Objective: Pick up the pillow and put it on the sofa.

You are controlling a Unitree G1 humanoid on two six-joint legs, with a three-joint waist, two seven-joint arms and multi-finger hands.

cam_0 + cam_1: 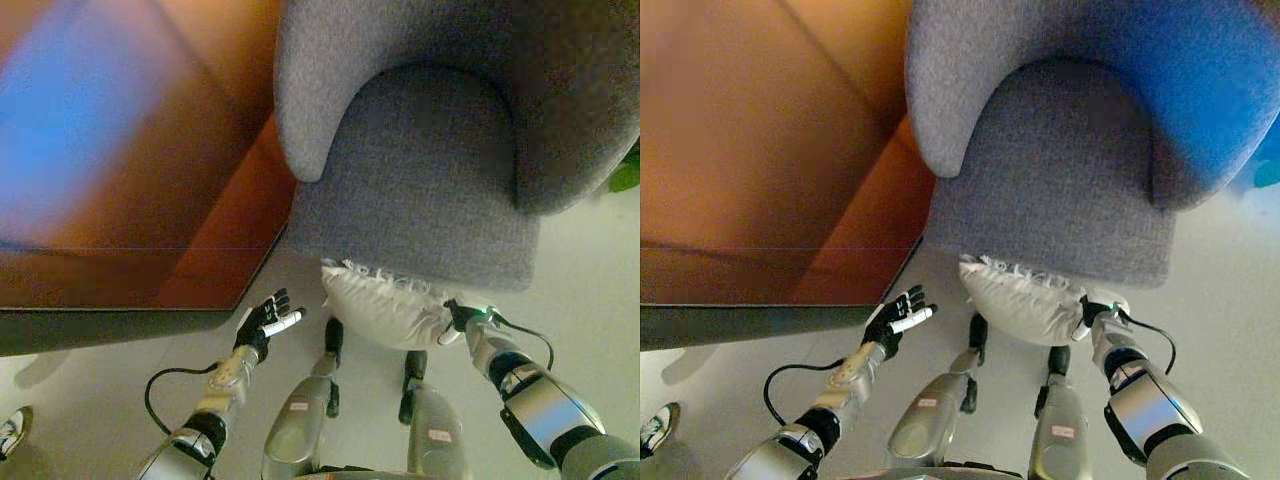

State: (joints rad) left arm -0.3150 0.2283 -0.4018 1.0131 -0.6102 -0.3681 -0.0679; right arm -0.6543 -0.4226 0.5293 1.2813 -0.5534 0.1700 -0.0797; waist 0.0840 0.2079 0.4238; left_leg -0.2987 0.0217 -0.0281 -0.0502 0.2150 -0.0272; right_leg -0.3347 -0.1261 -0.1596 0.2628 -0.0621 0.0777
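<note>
A white fringed pillow [385, 300] hangs low against the front edge of the grey sofa chair [420, 190], just below its seat. My right hand [458, 318] is at the pillow's right end, with its fingers buried in the cloth. My left hand [265, 323] is held off to the left of the pillow, apart from it, fingers spread and straight, holding nothing. In the right eye view the pillow [1025, 302] and the right hand [1095, 312] show the same way.
A brown wooden table or cabinet [150, 200] with a dark front edge fills the left side, close beside the sofa's left arm. A person's shoe [10, 430] shows at the lower left on the pale floor. Something green [627, 175] sits at the right edge.
</note>
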